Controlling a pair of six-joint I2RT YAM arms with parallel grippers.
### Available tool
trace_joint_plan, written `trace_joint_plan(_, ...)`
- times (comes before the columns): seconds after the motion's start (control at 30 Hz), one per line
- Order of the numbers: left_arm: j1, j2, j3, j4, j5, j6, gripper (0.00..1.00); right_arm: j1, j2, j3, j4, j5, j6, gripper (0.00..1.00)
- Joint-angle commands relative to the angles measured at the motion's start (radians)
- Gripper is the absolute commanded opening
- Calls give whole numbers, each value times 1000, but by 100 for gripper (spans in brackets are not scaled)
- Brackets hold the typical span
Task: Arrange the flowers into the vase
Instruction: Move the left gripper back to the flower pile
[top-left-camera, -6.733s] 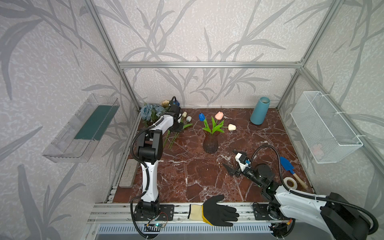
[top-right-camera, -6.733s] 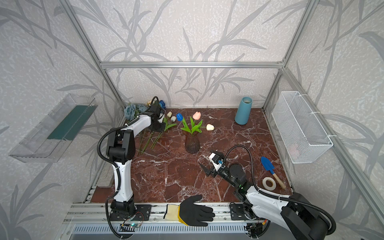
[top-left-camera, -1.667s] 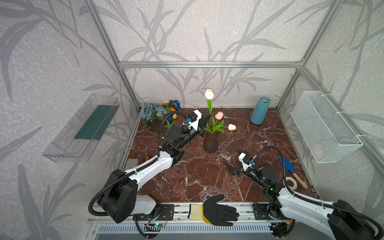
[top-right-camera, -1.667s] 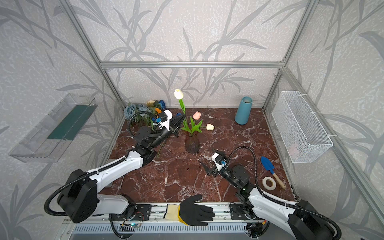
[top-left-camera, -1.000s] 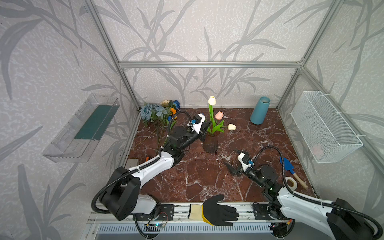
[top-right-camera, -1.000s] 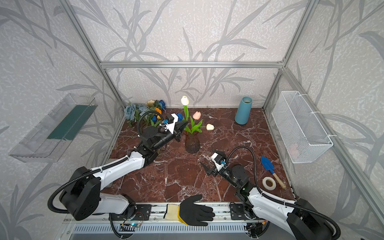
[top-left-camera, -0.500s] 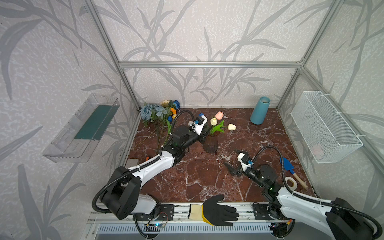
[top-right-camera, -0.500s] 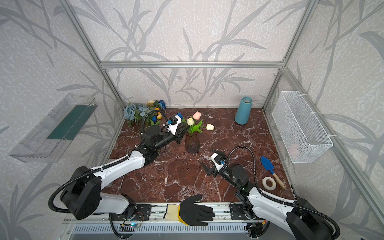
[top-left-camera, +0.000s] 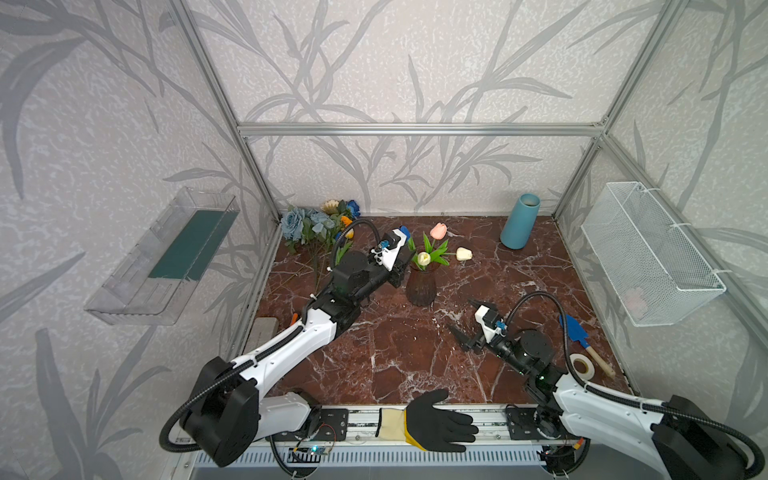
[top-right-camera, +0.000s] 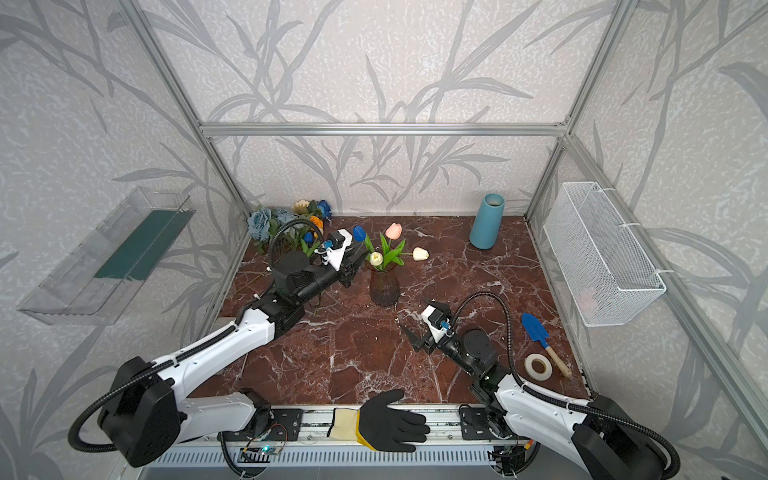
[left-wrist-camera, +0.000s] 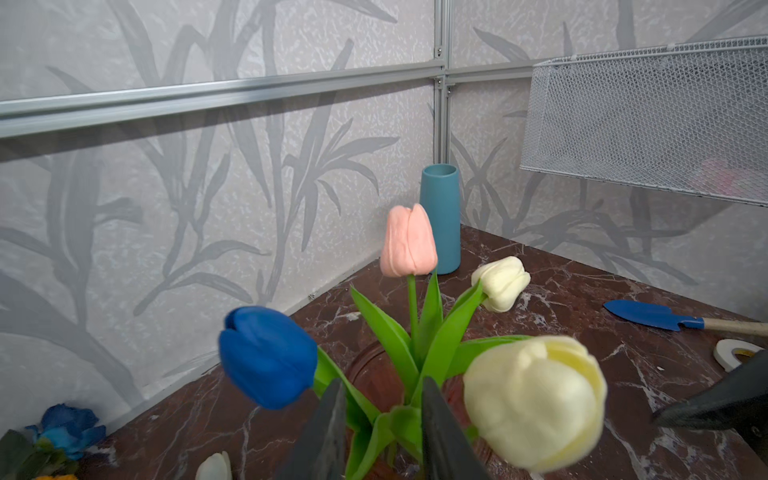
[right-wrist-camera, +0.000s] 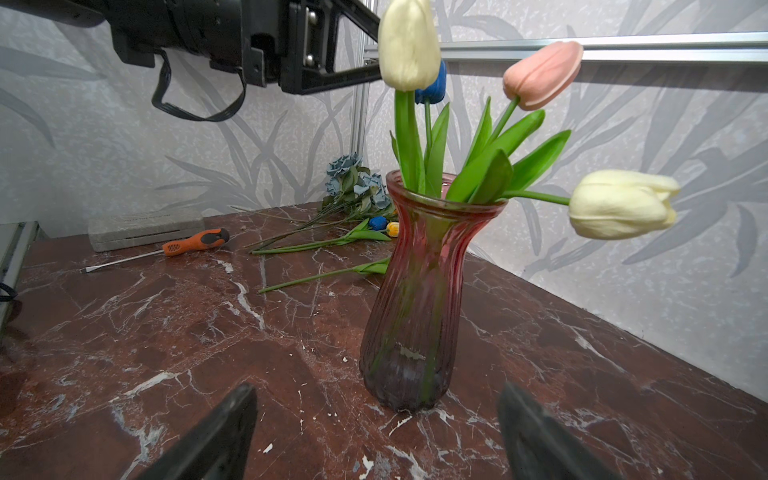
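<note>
The vase (right-wrist-camera: 415, 299) is ribbed reddish glass with a narrow waist, and it stands upright on the marble counter (right-wrist-camera: 166, 353). Four tulips with bright green leaves stand in it. They are one blue tulip (left-wrist-camera: 268, 357), one pink tulip (left-wrist-camera: 409, 241), an upright cream tulip (right-wrist-camera: 409, 41) and a drooping cream tulip (right-wrist-camera: 621, 205) that leans out sideways.

The left claw (left-wrist-camera: 383, 386) hangs at the vase's rim, just beside the upright cream head. Its fingers are parted narrowly, with green leaves in the gap and nothing gripped. The right claw (top-left-camera: 459, 313) gapes wide and empty, low over the counter, near the vase's foot but apart from it.

Loose flowers lie toward the back left corner:
- at least two dusty-blue roses (top-left-camera: 293, 222)
- one dark-blue rose (top-left-camera: 353, 206)
- one beige daisy (top-left-camera: 331, 205)
- one orange marigold (top-left-camera: 345, 220)
- three tulips lying flat: a second blue tulip (right-wrist-camera: 377, 222), a yellow tulip (right-wrist-camera: 392, 227) and a white tulip (left-wrist-camera: 214, 467)
</note>
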Motion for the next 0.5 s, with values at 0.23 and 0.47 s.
trace_joint_plan(0.23, 249, -93, -89, -62, -304, -257, 42, 5, -7, 2, 22, -1, -2, 91)
trace_joint_plan(0.47, 355, 252, 196, -592, -273, -355, 54, 5, 8, 6, 29, -8, 2, 91)
